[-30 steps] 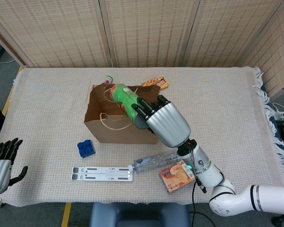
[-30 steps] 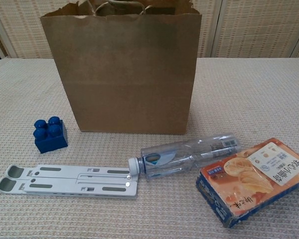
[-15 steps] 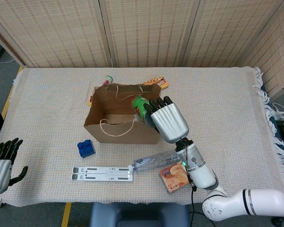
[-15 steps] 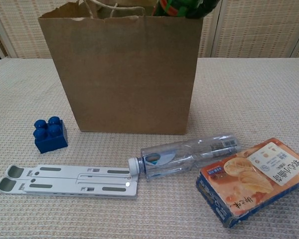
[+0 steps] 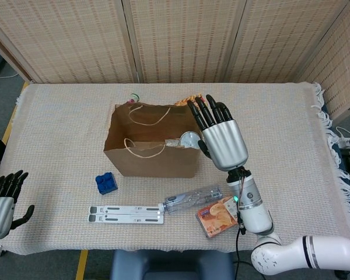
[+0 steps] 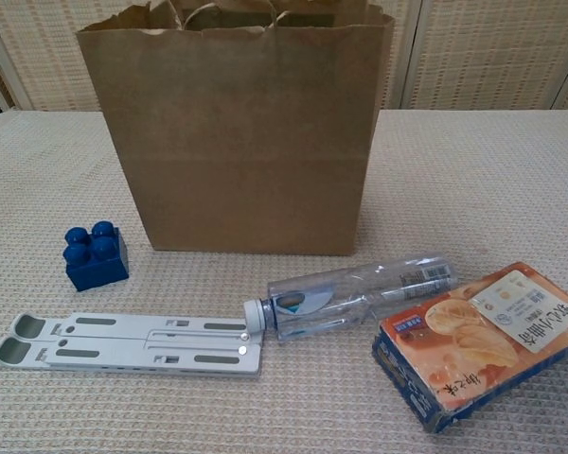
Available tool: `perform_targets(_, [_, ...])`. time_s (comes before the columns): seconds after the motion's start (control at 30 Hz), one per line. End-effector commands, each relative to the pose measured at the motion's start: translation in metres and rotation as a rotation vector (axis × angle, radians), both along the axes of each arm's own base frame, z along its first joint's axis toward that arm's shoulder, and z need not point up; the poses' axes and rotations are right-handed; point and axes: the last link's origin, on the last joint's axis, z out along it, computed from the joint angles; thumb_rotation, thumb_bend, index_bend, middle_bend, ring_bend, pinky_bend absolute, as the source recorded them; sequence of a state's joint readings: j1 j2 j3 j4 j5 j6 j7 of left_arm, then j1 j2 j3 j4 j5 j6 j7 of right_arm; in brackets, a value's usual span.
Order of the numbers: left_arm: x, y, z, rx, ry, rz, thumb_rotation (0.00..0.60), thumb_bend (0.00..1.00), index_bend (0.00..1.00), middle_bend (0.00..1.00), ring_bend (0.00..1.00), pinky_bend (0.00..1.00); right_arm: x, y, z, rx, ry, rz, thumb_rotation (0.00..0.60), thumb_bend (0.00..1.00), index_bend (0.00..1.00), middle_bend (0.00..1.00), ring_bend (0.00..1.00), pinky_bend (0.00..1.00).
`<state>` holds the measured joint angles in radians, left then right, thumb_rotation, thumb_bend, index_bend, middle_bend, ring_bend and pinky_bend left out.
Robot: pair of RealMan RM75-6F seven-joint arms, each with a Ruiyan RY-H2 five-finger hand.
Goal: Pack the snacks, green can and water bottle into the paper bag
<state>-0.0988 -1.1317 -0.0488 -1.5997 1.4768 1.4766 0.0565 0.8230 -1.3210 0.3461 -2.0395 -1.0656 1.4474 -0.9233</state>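
Right robot hand [image 5: 223, 141]: fingers spread, empty, above bag [image 5: 153, 158]
Can [image 5: 190, 139]: inside bag
Bottle [image 6: 355, 294]: lying on table [image 5: 280, 128]
Left robot hand [image 5: 1, 201]: spread, empty

The paper bag [image 5: 149, 157] hides most of its contents; only a round silvery end [image 5: 190, 140] shows inside, too little to identify. The right hand [image 5: 220, 137] covers part of a snack pack [image 5: 188, 100] behind the bag. The left hand [image 5: 3, 201] is cut off at the picture's edge.
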Motion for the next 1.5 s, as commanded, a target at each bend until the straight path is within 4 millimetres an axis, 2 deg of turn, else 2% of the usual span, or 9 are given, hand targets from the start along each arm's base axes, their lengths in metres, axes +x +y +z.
perform_targets(0.03, [0.0, 0.0, 0.0, 0.0, 0.001, 0.0, 0.6, 0.36, 0.0, 0.0, 0.0, 0.0, -0.029, 0.008, 0.017, 0.019, -0.028, -0.043, 0.6, 0.16, 0.0, 0.08, 0.04, 0.19])
perform_targets(0.3, [0.001, 0.0, -0.001, 0.002, 0.011, 0.002, 0.6, 0.36, 0.0, 0.0, 0.0, 0.0, -0.122, 0.054, 0.037, 0.209, -0.045, -0.206, 0.6, 0.16, 0.0, 0.08, 0.05, 0.18])
perform_targets(0.4, [0.001, 0.0, -0.001, 0.003, 0.013, 0.002, 0.6, 0.36, 0.0, 0.0, 0.0, 0.0, -0.132, 0.061, 0.036, 0.251, -0.038, -0.221, 0.6, 0.16, 0.0, 0.08, 0.05, 0.18])
perform_targets(0.5, [0.002, 0.0, -0.001, 0.005, 0.016, 0.002, 0.6, 0.36, 0.0, 0.0, 0.0, 0.0, -0.155, 0.077, 0.027, 0.367, 0.008, -0.262, 0.6, 0.1, 0.0, 0.08, 0.05, 0.17])
perform_targets(0.53, [0.001, 0.0, -0.001, 0.008, 0.019, 0.004, 0.6, 0.36, 0.0, 0.0, 0.0, 0.0, -0.178, 0.1, 0.01, 0.511, 0.127, -0.308, 0.6, 0.06, 0.0, 0.08, 0.05, 0.15])
perform_targets(0.67, [0.002, 0.0, -0.002, 0.01, 0.022, 0.006, 0.6, 0.36, 0.0, 0.0, 0.0, 0.0, -0.199, 0.114, 0.001, 0.63, 0.243, -0.306, 0.6, 0.0, 0.0, 0.08, 0.03, 0.12])
perform_targets(0.93, [0.002, -0.001, -0.002, 0.01, 0.02, 0.007, 0.6, 0.36, 0.0, 0.0, 0.0, 0.0, -0.209, 0.117, -0.029, 0.789, 0.358, -0.351, 0.6, 0.0, 0.0, 0.08, 0.03, 0.11])
perform_targets(1.13, [0.001, 0.0, -0.001, 0.007, 0.017, 0.006, 0.6, 0.36, 0.0, 0.0, 0.0, 0.0, -0.204, 0.105, -0.051, 0.761, 0.395, -0.339, 0.6, 0.0, 0.0, 0.08, 0.03, 0.11])
perform_targets(1.5, [0.001, 0.0, -0.001, 0.004, 0.014, 0.004, 0.6, 0.36, 0.0, 0.0, 0.0, 0.0, -0.197, 0.09, -0.068, 0.726, 0.377, -0.36, 0.6, 0.0, 0.0, 0.06, 0.0, 0.08])
